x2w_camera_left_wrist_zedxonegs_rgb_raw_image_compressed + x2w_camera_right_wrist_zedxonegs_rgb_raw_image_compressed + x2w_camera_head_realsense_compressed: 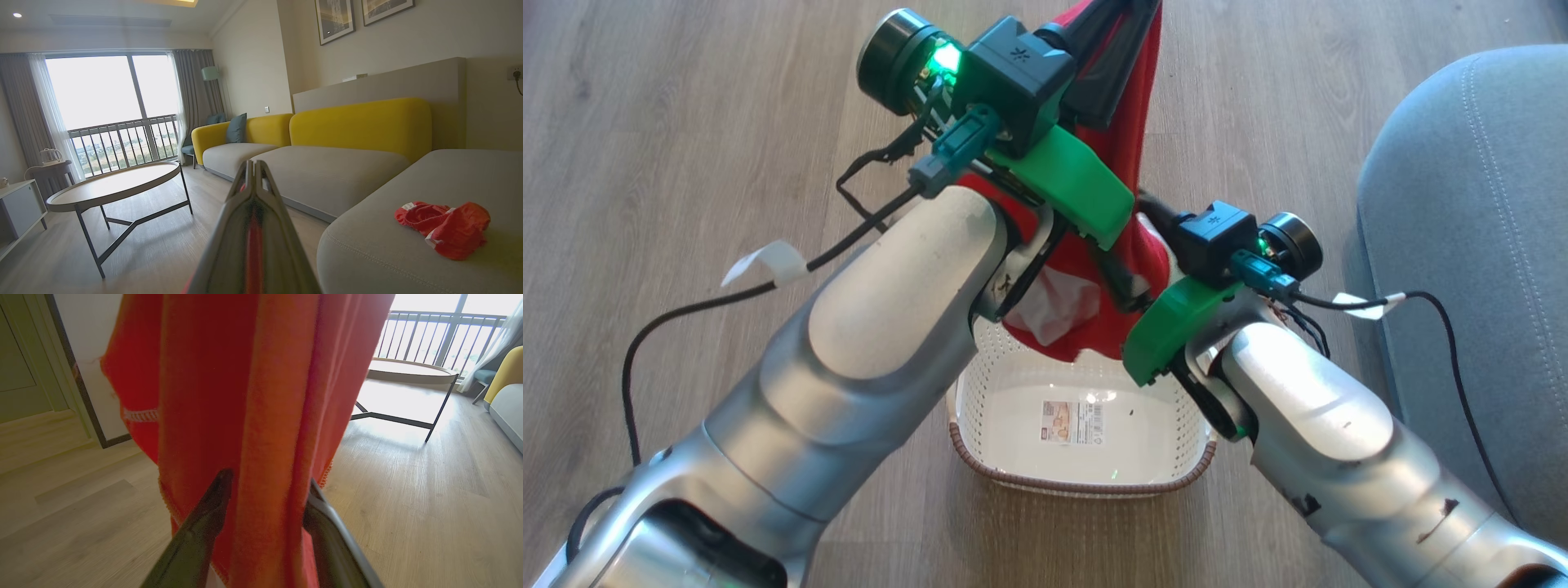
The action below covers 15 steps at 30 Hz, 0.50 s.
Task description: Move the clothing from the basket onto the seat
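A red piece of clothing (1131, 155) with a white lining hangs from my raised left gripper (1123, 20), which is shut on its top end; red cloth shows between the closed fingers (253, 175). Lower down, my right gripper (1139, 261) stands open with a fold of the hanging cloth (253, 396) between its two fingers (220, 494). Below the cloth the cream basket (980, 457) sits on the floor with just a paper label (1074, 420) inside. Another red garment (445, 226) lies on the grey seat (408, 261), whose rounded corner (1462, 204) is to my right.
Wooden floor surrounds the basket. In the wrist views a round low table (116, 188) stands on thin dark legs toward the window, and a grey and yellow sofa (359, 130) runs along the wall beyond the seat. Black cables (1454, 343) trail from both wrists.
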Tool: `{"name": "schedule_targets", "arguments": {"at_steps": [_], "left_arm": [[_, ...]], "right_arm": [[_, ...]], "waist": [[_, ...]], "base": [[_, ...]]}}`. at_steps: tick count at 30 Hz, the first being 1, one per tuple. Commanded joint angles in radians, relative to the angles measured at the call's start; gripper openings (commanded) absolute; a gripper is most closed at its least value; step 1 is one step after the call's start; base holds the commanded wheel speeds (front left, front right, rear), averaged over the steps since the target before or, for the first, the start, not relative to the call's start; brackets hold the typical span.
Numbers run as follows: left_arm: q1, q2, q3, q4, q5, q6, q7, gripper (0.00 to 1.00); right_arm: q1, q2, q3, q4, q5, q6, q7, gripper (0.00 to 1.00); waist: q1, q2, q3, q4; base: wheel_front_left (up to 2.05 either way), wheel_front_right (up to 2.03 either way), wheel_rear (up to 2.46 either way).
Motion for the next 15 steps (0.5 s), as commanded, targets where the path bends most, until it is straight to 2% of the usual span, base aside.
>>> {"name": "schedule_targets", "arguments": {"at_steps": [1,9,10,11,12,15], "left_arm": [[-0.031,0.007,0.031,-0.026,-0.013,0.011,-0.009,0.0],[-0.021,0.007,0.022,-0.004,-0.026,0.004,-0.015,0.0],[-0.019,0.008,0.018,-0.001,-0.027,0.0,-0.015,0.13],[-0.016,0.008,0.018,0.002,-0.03,-0.003,-0.016,0.62],[-0.013,0.009,0.015,0.005,-0.032,-0.008,-0.017,1.0],[-0.004,0.013,0.01,0.021,-0.038,-0.02,-0.018,1.0]], "right_arm": [[-0.036,0.017,0.008,-0.023,0.013,0.007,-0.005,0.0],[-0.013,-0.004,-0.042,-0.075,0.016,0.007,-0.005,0.0],[-0.005,-0.005,-0.052,-0.084,0.014,0.007,-0.005,0.0],[0.002,-0.008,-0.061,-0.092,0.013,0.007,-0.005,0.0],[0.01,-0.01,-0.07,-0.1,0.012,0.007,-0.005,0.0],[0.036,-0.017,-0.096,-0.122,0.007,0.007,-0.005,0.0]], "waist": [[0.0,0.0,0.001,-0.001],[0.0,0.0,0.003,-0.019],[0.0,0.0,0.003,-0.022],[0.0,0.0,0.004,-0.026],[0.0,0.0,0.005,-0.03],[0.0,0.0,0.008,-0.045]], "base": [[0.0,0.0,0.0],[0.0,0.0,0.0],[0.0,0.0,0.0],[0.0,0.0,0.0],[0.0,0.0,0.0],[0.0,0.0,0.0]]}}
